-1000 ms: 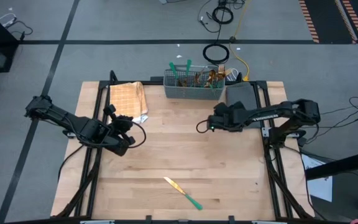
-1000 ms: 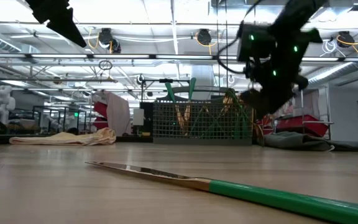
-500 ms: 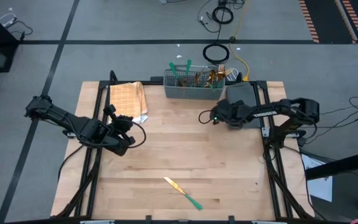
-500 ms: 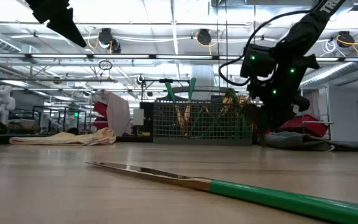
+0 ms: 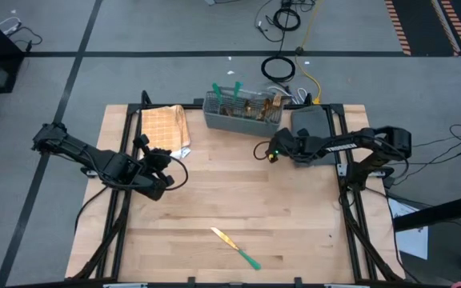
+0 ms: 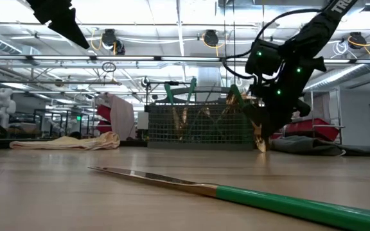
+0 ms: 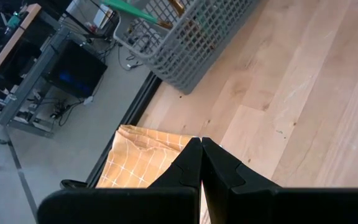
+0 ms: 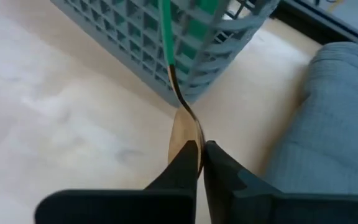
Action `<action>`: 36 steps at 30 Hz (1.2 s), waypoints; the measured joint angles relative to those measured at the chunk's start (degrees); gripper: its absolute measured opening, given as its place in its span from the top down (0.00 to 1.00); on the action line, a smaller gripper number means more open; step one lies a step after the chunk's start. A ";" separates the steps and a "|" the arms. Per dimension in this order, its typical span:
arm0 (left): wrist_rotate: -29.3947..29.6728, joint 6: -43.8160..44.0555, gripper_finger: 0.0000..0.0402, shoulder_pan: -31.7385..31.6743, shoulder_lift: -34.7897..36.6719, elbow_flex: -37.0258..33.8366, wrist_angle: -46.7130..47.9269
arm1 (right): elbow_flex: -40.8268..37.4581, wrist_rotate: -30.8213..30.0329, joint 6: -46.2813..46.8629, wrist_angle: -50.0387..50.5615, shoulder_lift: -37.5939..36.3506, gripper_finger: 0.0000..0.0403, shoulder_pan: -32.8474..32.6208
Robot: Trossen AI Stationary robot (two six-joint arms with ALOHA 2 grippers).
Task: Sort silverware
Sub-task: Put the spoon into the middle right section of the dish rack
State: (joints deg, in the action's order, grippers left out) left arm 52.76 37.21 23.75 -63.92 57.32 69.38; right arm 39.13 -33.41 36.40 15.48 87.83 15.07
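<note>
The silverware shows as a knife [image 5: 234,248] with a gold blade and green handle lying flat near the table's front edge, also in the low view [image 6: 236,192]. More green-handled pieces stand in the grey basket [image 5: 238,112] at the far edge. My right gripper [image 5: 259,152] is low at the basket's right end, shut on a spoon [image 8: 178,93]. My left gripper [image 5: 168,176] hangs shut and empty over the left half of the table, near the checked cloth [image 5: 166,128]. My right gripper pinches the spoon's gold head [image 8: 184,132] between its two fingers, which slant down from the table's right side. The green handle [image 8: 165,31] rises past the basket's corner [image 8: 179,93]. In the low view the head's tip [image 6: 260,144] is at the table top.
A dark grey pad [image 5: 310,122] lies on the far right of the table, just behind my right gripper. The cloth lies bunched at the far left corner. The wooden top between the basket and the knife is bare room.
My right gripper has gone toward the far edge and down to the basket's right end, and it has taken hold of the spoon's gold head. The basket has slid toward the table's left and turned, its left end now farther back.
</note>
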 joint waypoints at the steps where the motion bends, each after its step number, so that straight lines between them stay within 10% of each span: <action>1: -0.01 -0.02 0.98 0.00 0.00 0.00 -0.02 | 0.02 0.15 0.41 0.20 -0.12 1.00 -0.64; 23: -0.03 -0.04 0.98 0.01 -0.02 0.00 -0.24 | 9.75 -9.80 6.40 30.29 -17.03 1.00 -8.33; 36: -0.03 -0.07 0.98 -0.01 -0.02 0.00 -0.21 | 45.02 -24.70 -2.56 74.82 -2.69 1.00 -9.41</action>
State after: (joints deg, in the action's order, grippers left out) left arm 52.73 37.15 23.75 -63.94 57.32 69.17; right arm 84.16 -58.11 33.84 90.31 85.15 5.66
